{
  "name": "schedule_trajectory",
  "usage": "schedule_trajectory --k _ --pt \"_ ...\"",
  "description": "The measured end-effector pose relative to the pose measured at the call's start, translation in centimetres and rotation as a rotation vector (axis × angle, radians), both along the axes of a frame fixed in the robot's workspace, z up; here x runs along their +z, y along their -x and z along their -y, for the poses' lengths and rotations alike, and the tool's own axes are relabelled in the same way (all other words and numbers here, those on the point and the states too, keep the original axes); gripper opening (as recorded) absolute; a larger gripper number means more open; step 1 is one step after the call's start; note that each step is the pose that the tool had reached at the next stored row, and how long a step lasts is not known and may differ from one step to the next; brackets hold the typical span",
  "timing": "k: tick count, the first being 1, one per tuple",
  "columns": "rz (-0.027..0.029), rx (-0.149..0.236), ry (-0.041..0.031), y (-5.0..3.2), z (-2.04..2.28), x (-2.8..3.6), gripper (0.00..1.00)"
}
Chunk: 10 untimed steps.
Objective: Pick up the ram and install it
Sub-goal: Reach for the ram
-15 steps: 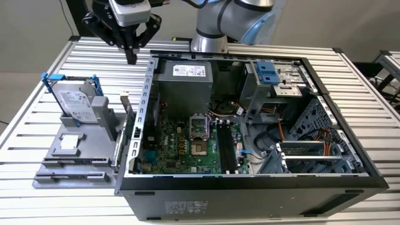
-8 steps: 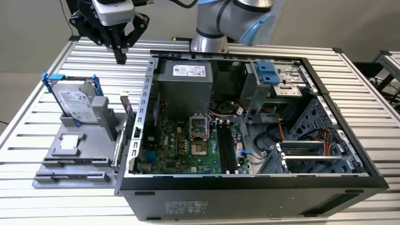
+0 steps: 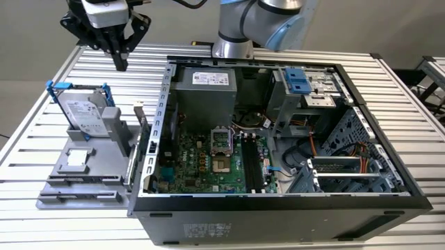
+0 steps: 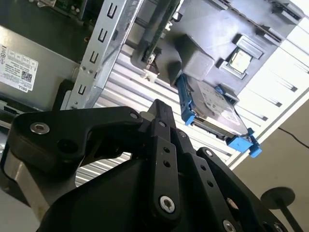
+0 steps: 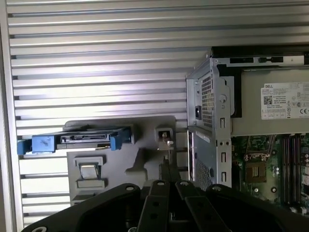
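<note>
**Q:** What lay in the scene?

**A:** A ribbed aluminium table [image 3: 410,114] carried an open sheet-metal computer case [image 3: 168,104]. At the exterior view's left sat a matte grey moulded tray [image 3: 76,179] holding a boxy silver hard drive [image 3: 87,117] in blue rails.

**Q:** Where was the ram?

**A:** The ram [image 3: 143,130] [image 4: 161,29], a thin, flat, dark green strip, stood on edge in a long holder at the tray's front edge.

**Q:** And your arm?

**A:** My gripper [image 3: 121,65] hung in the frame's upper left, pointing down, well apart from the ram. Its black jaws were pressed together on nothing.
</note>
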<state>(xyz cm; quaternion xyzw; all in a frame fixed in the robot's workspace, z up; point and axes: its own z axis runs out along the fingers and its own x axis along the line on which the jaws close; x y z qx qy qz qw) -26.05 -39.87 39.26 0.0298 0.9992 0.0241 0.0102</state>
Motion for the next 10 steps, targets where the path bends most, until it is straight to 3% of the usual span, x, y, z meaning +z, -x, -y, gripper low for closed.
schedule_trajectory --k 10 --pt "-0.0001 0.000 0.0000 3.37 0.00 0.00 0.00"
